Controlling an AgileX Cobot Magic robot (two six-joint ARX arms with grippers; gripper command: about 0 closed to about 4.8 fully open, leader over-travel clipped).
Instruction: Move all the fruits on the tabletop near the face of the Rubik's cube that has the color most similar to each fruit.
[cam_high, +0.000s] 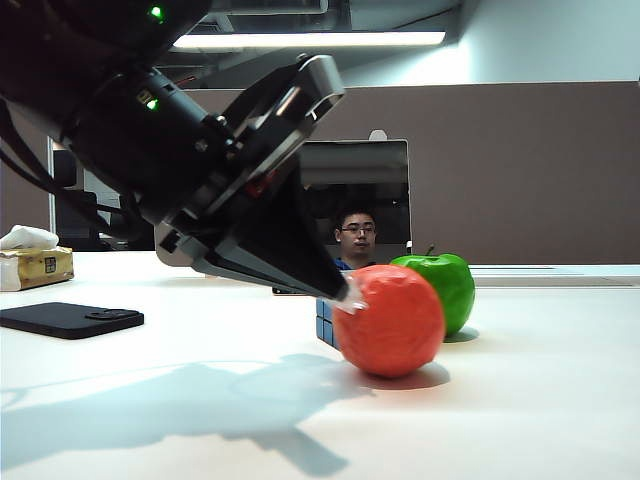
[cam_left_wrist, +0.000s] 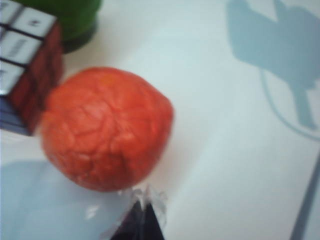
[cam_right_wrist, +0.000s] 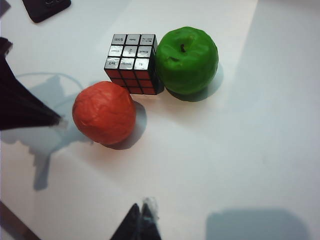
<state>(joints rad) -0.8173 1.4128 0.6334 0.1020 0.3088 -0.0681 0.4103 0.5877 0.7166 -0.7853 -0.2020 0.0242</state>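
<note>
**Left gripper at orange fruit; right gripper raised above the group**

Left gripper sits low over the tabletop, its dark fingers drawn together to a point that reaches the near side of the orange-red fruit. In the left wrist view the fingertips appear closed on each other, with nothing between them, just beside the fruit's wrinkled skin. Whether they touch the fruit cannot be determined.

Right gripper hangs above the table, looking down on all three items. Its tips appear pressed together and empty, well apart from the fruit.

Item positions, near to far in the exterior view:

1. Orange-red fruit: resting on the tabletop, just beside the red face of the Rubik's cube.
2. Rubik's cube: largely hidden behind the fruit in the exterior view; a blue face shows. The right wrist view shows a pale top face and a red side face.
3. Green apple: upright, stem up, beside the cube on the side away from the orange-red fruit. Contact cannot be confirmed.

Beyond these, a black phone lies flat on the table and a tissue box stands further back.
</note>
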